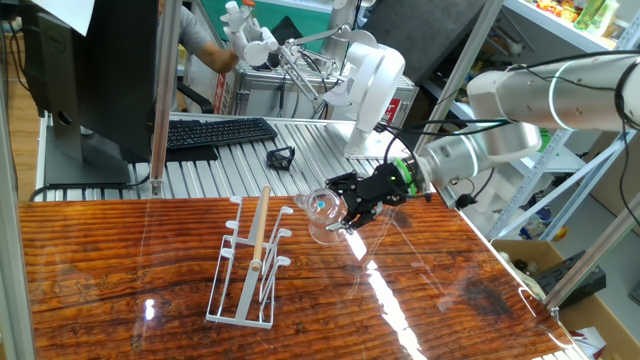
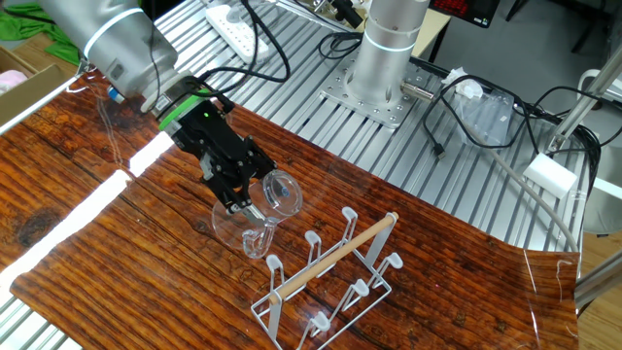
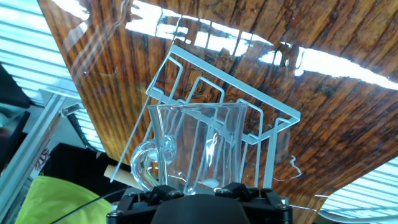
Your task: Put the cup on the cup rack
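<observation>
Black two-finger gripper grips the clear glass handled cup between wide-set jaws, tilted, above the glossy wooden table; it hangs just beside the white wire cup rack with its wooden rod handle, near the pegs, not touching. Bare tabletop surrounds the rack; its edges lie well apart.

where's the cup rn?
The cup is in the gripper, held tilted above the wooden table, just right of the cup rack in one fixed view, not yet on a peg.

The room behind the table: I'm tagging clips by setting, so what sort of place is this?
Most likely a robotics lab or workshop. A robot arm is bolted to a slatted metal bench, a keyboard and monitor sit at the back, and loose cables run across the bench.
</observation>
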`<state>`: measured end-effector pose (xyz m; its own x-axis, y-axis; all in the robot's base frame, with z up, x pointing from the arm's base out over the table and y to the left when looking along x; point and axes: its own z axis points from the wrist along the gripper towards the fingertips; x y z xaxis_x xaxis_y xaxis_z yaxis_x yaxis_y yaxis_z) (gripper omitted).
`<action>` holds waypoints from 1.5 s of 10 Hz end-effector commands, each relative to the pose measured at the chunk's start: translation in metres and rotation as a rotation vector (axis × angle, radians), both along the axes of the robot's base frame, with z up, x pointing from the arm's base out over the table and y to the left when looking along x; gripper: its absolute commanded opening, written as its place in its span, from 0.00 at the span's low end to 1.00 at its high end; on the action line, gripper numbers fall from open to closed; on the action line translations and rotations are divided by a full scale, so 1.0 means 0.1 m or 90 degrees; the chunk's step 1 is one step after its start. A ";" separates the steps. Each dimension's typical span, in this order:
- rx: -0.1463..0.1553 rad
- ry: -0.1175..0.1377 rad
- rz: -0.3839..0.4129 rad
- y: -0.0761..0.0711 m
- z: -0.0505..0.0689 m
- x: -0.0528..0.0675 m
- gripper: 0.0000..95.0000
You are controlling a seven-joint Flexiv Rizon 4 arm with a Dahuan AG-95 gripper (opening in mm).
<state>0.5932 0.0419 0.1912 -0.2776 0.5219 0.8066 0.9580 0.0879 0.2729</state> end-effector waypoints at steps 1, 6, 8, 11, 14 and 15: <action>0.022 0.006 -0.009 -0.01 0.06 -0.04 0.00; 0.034 0.005 -0.018 -0.02 0.09 -0.05 0.00; 0.039 0.007 -0.021 -0.03 0.12 -0.04 0.00; 0.045 0.013 -0.026 -0.04 0.15 -0.01 0.00; 0.052 0.019 -0.038 -0.04 0.15 0.07 0.00; 0.051 0.021 -0.041 -0.04 0.16 0.12 0.00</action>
